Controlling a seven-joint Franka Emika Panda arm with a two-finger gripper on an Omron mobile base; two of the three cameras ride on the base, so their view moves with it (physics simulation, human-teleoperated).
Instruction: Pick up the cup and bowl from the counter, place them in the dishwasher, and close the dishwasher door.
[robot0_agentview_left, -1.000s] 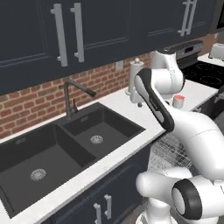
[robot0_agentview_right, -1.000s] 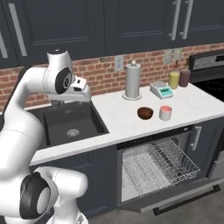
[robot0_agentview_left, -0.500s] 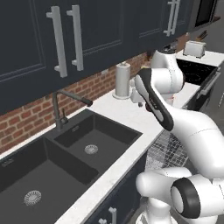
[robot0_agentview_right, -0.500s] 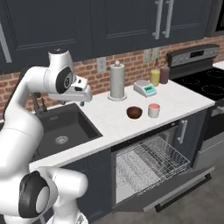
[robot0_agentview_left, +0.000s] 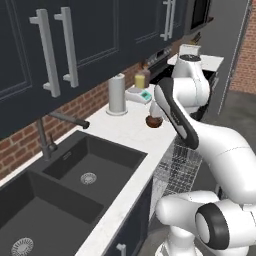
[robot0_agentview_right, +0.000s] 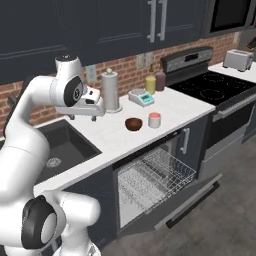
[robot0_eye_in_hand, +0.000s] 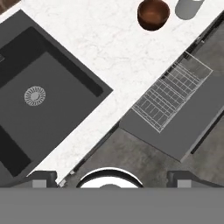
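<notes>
Small white cylindrical cup (robot0_agentview_right: 154, 120) stood just beside the shallow dark-brown bowl (robot0_agentview_right: 133, 124) on the long white table (robot0_agentview_right: 120, 137), above the pulled-out wire rack (robot0_agentview_right: 155, 175). Pincer (robot0_agentview_right: 93, 112) hung open, empty, well apart from the bowl. Risk: a misjudged approach could knock the cup off the table edge.

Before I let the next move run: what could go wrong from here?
1. The cup and bowl sit close together on the counter; the open tool, reaching for one, might knock the other.
2. The dishwasher door hangs open with the rack pulled out, so the driving base could bump them.
3. The paper-towel roll stands near the arm's swing path.
</notes>
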